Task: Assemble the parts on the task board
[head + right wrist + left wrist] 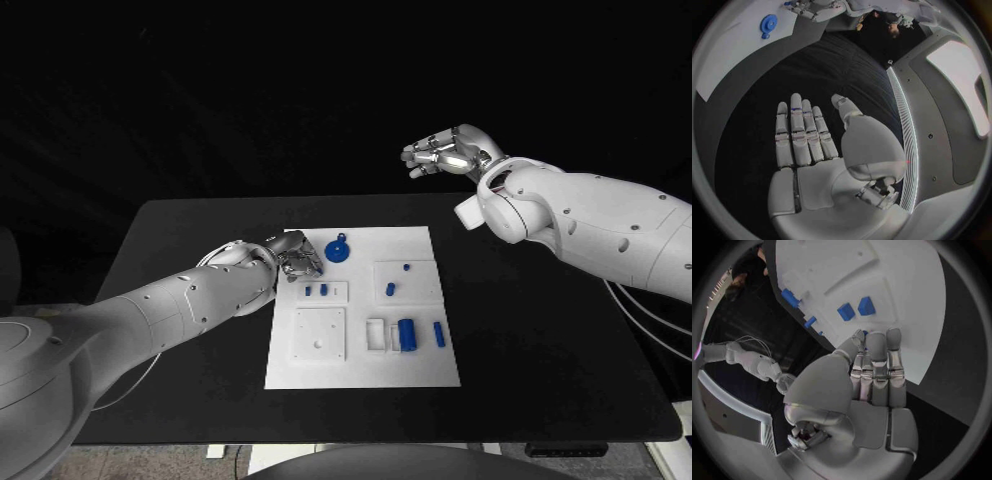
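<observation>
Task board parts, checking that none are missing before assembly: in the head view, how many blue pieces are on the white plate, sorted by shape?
Round blue part: 1
Short blue pieces: 4
Long blue pieces: 2
Total: 7
The left hand covers the task board at one edge and may hide more.

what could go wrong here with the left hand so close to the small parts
1. The left hand hovers at the task board's left edge, with two small blue parts just beyond its fingertips; a careless reach could knock them out of place.
2. The round blue part lies close beside that hand and could get swept aside.
3. The right hand is raised far from the board, open, so it cannot steady anything.
</observation>
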Tool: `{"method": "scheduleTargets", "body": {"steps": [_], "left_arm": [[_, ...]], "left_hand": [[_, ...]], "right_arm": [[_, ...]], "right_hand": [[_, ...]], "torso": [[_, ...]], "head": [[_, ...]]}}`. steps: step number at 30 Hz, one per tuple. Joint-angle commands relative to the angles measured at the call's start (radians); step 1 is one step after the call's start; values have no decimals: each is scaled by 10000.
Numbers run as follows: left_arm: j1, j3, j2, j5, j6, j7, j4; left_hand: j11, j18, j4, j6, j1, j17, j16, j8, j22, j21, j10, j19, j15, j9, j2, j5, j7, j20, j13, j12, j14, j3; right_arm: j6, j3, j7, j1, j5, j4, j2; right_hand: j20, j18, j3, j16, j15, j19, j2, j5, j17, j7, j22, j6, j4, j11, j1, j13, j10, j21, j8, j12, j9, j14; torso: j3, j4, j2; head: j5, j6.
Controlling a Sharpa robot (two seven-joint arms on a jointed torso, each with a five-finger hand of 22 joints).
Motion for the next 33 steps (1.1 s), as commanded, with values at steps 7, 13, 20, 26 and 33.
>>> {"method": "scheduleTargets", "body": {"steps": [7,13,20,26,33], "left_arm": [[-21,-10,1,-116,219,-353,0],[-21,-9,-4,-73,237,-310,7],[-21,-9,-2,29,292,-229,15],[-21,-9,-36,74,347,-195,20],[-21,-7,-103,102,273,-186,5]], "left_hand": [[-34,179,-76,-429,8,-12,17,11,190,-6,155,42,-10,-29,45,21,52,46,7,37,-49,117],[-35,174,-77,-421,-3,-15,16,16,190,-5,163,42,-12,-27,37,22,56,42,7,38,-51,135],[-82,144,-69,-633,-66,-28,13,1,174,-29,190,46,-38,-40,-56,-27,-13,26,8,38,-53,139],[-126,104,-129,-936,-89,-37,5,3,164,-67,252,57,-64,-45,-205,-36,-72,3,10,40,-57,82],[-149,66,-204,-1426,-113,-45,-8,5,159,-126,285,90,-81,-55,-281,-43,-126,-23,10,39,-59,51]], "right_arm": [[160,5,106,-16,-31,-9,10],[163,5,107,-22,-30,-15,14],[160,5,110,-28,-30,-18,23],[154,5,109,-29,-30,-21,19],[146,5,103,-30,-30,-14,3]], "right_hand": [[16,-140,-20,-39,54,-66,-46,51,-10,37,-6,-27,40,24,17,-15,-59,-6,-29,-39,2,-3],[19,-140,-38,-37,54,-69,-40,56,-12,38,-6,-28,44,23,13,-14,-57,-6,-30,-38,2,-6],[19,-140,-38,-37,54,-69,-40,56,-12,38,-6,-28,44,23,13,-14,-57,-6,-30,-38,2,-6],[19,-140,-38,-37,54,-69,-40,56,-12,38,-6,-28,44,23,13,-14,-57,-6,-30,-38,2,-6],[19,-140,-49,-38,57,-73,-42,52,-14,42,-6,-37,44,26,10,-14,-64,-6,-31,-39,1,-10]], "torso": [[-9,9,0],[-16,14,1],[-11,13,-1],[-5,7,-1],[-1,20,2]], "head": [[7,-6],[15,-14],[21,-17],[24,-27],[29,-4]]}}
